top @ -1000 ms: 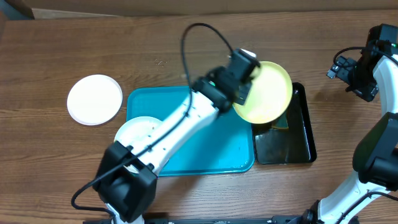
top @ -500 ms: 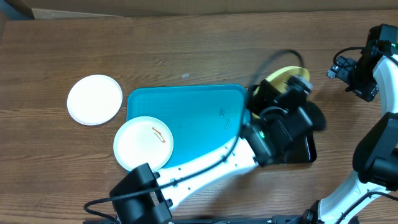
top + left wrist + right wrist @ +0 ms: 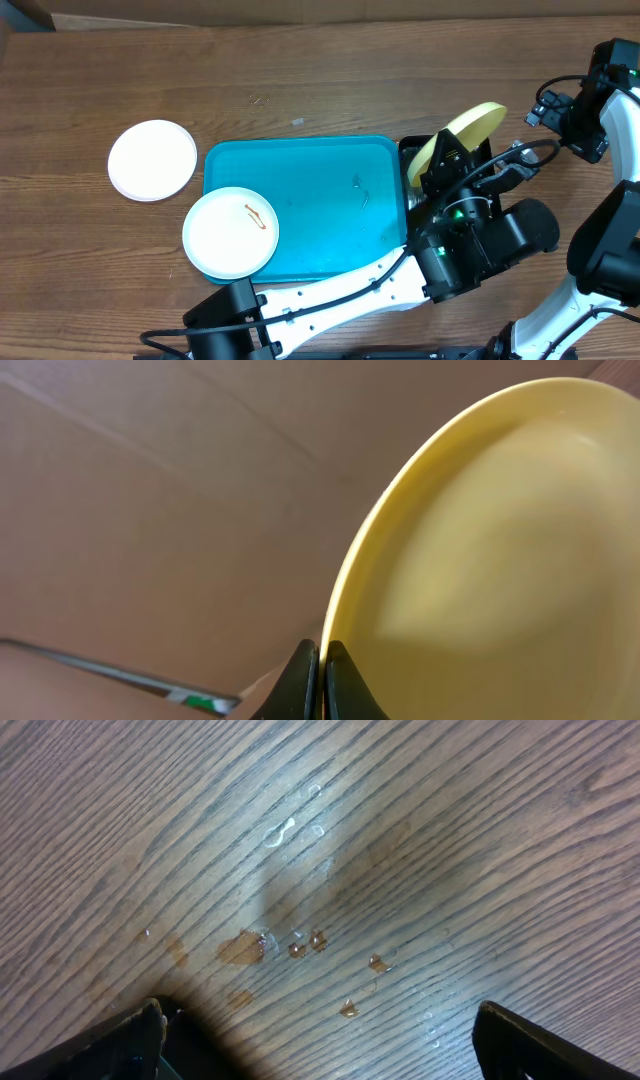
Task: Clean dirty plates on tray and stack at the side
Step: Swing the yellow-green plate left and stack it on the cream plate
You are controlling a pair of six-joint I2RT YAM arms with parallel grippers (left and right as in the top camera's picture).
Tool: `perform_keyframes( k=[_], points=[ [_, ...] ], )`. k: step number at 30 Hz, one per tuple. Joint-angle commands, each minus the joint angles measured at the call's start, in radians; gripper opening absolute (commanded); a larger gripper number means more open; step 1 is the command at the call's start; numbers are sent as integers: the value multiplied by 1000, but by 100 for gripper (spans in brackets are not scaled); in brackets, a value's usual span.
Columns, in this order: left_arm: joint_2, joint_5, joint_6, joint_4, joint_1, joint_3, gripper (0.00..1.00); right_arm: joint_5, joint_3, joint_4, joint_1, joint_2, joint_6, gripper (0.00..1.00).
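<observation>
My left gripper (image 3: 441,168) is shut on the rim of the pale yellow-green plate (image 3: 463,133), which stands tilted on edge above the black tray. In the left wrist view the fingertips (image 3: 305,665) pinch the plate (image 3: 500,540) at its edge. A white plate (image 3: 230,232) with an orange smear lies on the lower left corner of the turquoise tray (image 3: 330,190). Another white plate (image 3: 152,160) rests on the table left of the tray. My right gripper (image 3: 548,112) hovers open at the far right over bare wood (image 3: 320,1030).
A narrow black tray (image 3: 408,152) sits against the turquoise tray's right side, mostly hidden under my left arm. Small brown droplets (image 3: 300,948) spot the wood below the right gripper. A cardboard edge (image 3: 300,20) runs along the table's back.
My left arm has swung right off the turquoise tray, carrying the yellow-green plate and tipping it on edge. The smeared white plate is uncovered. The right arm has not moved.
</observation>
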Motion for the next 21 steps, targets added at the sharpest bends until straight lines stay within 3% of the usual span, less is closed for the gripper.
perform_keyframes(
  k=[1,5,13,21],
  points=[
    [-24,-44,-58,-22,0,20,4,6,5,3,-1,-20,4,100],
    [-24,-3,-282,-156,1,20,4,6,5,3,-1,-20,4,100],
    [-24,597,-742,-534,94,20,4,6,5,3,-1,-20,4,100],
    [-57,1291,-872,-573,407,21,4,6,5,3,-1,-20,4,100]
  ],
)
